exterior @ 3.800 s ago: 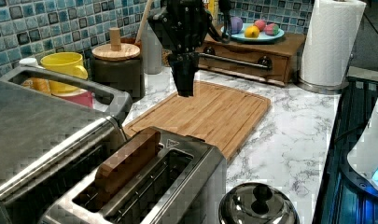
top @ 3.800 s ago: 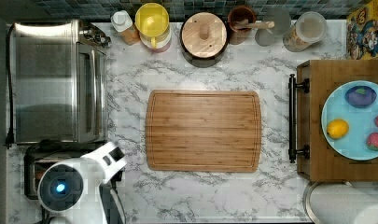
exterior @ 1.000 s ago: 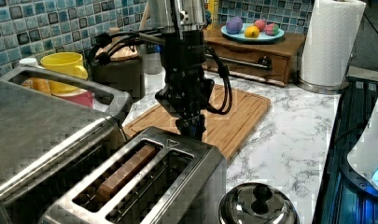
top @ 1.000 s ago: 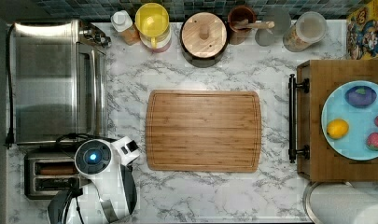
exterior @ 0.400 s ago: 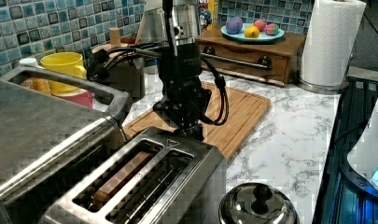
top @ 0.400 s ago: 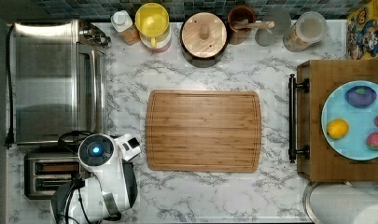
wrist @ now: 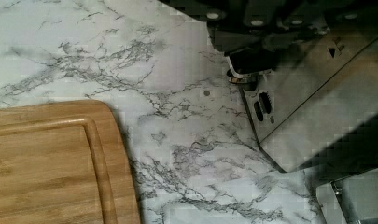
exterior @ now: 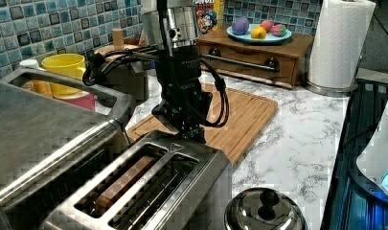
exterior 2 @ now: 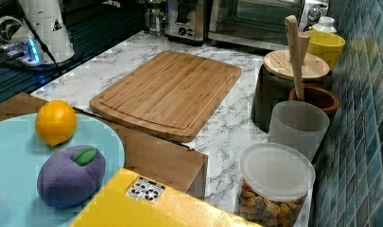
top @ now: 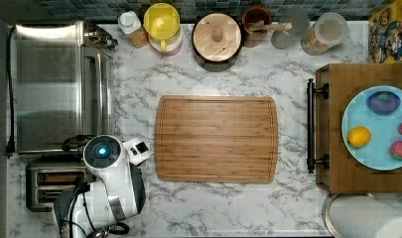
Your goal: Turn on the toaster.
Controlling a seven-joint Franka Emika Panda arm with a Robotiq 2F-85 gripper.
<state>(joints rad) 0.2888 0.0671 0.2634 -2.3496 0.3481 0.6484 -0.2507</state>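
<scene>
Robot gripper (exterior: 194,135) sits atop toaster (exterior: 148,191) end w/ lever, prob. pressing it down; finger state unclear.

You have the brushed-steel toaster (exterior: 148,191) upright at the marble counter's corner by the top view's lower left, a brown slice sunk low in one long slot.
</scene>
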